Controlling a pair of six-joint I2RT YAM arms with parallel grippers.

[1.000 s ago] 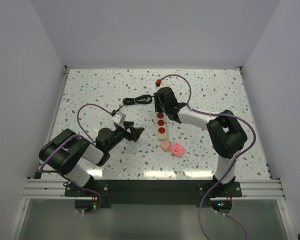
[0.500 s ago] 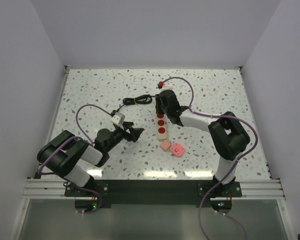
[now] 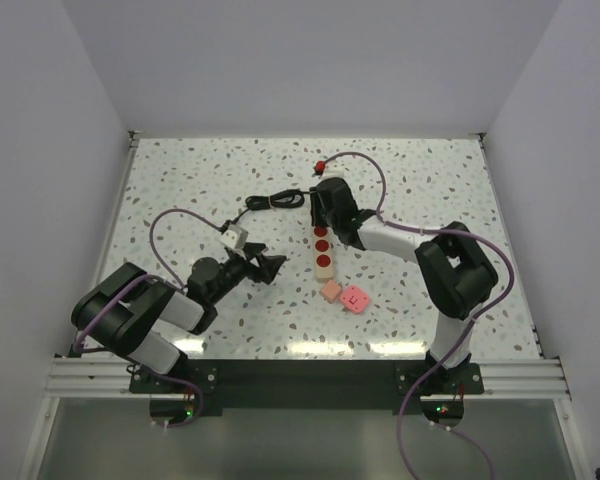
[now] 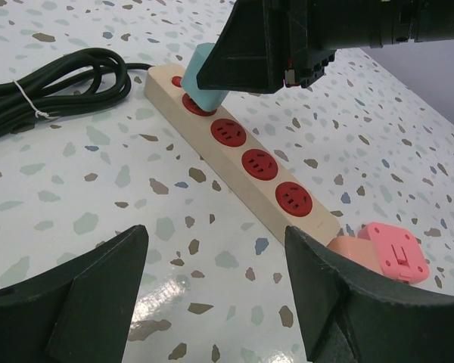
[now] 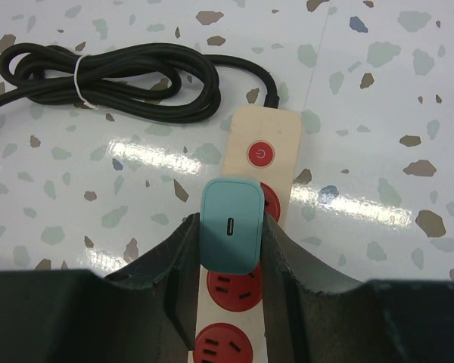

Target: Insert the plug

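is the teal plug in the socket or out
Cannot tell if seated. The teal plug, gripped by the right gripper, sits on the first red socket of the power strip; its prongs are hidden.

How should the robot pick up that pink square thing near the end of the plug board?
Probably from straight above, pinching the pink adapter by its flat side walls. It lies flat on the table, and the peach block sits close on one side, so the two sides not facing that block look easiest to reach.
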